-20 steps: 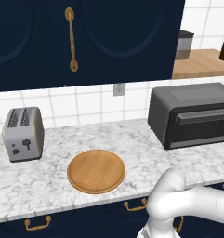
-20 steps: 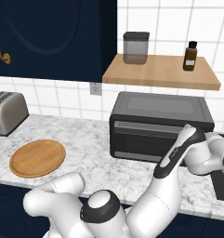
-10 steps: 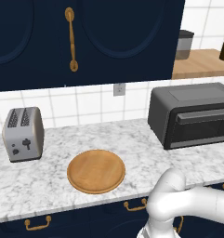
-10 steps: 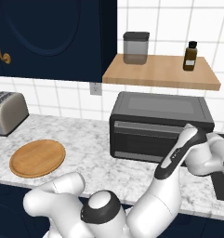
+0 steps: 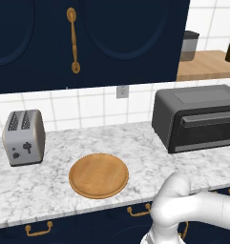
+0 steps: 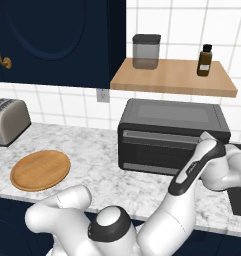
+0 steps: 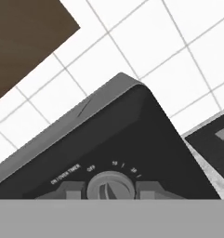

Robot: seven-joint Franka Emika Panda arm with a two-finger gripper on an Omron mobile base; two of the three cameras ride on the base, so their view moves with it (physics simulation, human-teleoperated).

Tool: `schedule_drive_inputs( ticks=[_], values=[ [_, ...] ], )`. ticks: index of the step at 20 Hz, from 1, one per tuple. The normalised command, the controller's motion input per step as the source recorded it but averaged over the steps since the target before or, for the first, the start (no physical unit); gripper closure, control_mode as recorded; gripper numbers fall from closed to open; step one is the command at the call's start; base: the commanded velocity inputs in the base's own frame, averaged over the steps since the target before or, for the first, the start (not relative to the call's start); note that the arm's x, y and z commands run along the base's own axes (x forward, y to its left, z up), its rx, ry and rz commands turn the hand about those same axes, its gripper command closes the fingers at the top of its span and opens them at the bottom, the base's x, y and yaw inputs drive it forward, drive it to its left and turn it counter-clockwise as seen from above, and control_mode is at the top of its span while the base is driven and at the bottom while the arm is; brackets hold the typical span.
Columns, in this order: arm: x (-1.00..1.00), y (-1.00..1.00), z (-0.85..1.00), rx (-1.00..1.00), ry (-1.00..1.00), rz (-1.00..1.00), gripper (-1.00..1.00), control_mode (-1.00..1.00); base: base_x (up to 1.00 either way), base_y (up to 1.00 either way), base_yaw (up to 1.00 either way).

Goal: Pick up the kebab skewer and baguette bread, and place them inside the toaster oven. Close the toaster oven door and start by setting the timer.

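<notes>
The toaster oven (image 5: 193, 102) (image 6: 172, 117) stands on the counter at the right, a dark grey box. The toaster oven door (image 5: 207, 133) (image 6: 157, 150) is shut and upright, its glass dark. The kebab skewer and the baguette bread are hidden from view. My arm reaches round to the oven's right end (image 6: 227, 167). In the hand view the round timer knob (image 7: 110, 187) sits on the oven's control panel below small dial marks. My gripper (image 7: 111, 193) is shut on it, with a grey fingertip (image 7: 153, 189) close on each side.
A silver two-slot toaster (image 5: 23, 138) (image 6: 7, 120) stands at the far left. A round wooden board (image 5: 99, 175) (image 6: 40, 170) lies near the counter's front edge. Above the oven, a wooden shelf (image 6: 172, 77) carries a jar (image 6: 146, 50) and a brown bottle (image 6: 205, 60).
</notes>
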Motion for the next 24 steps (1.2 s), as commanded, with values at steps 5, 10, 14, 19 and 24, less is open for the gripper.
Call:
schedule_drive_inputs(
  ticks=[5, 10, 14, 19, 24],
  values=[
    [0.00, 0.00, -0.05, 0.15, 0.00, 0.00, 1.00, -1.00, 0.00, 0.00, 0.00],
    [0.00, 0.00, -0.03, 0.14, 0.00, 0.00, 1.00, -1.00, 0.00, 0.00, 0.00],
    [0.00, 0.00, -0.02, 0.14, 0.00, 0.00, 1.00, -1.00, 0.00, 0.00, 0.00],
    [0.00, 0.00, 0.00, 0.14, 0.00, 0.00, 1.00, -1.00, 0.00, 0.00, 0.00],
    [0.00, 0.00, 0.00, 0.16, 0.00, 0.00, 1.00, -1.00, 0.00, 0.00, 0.00]
  ],
)
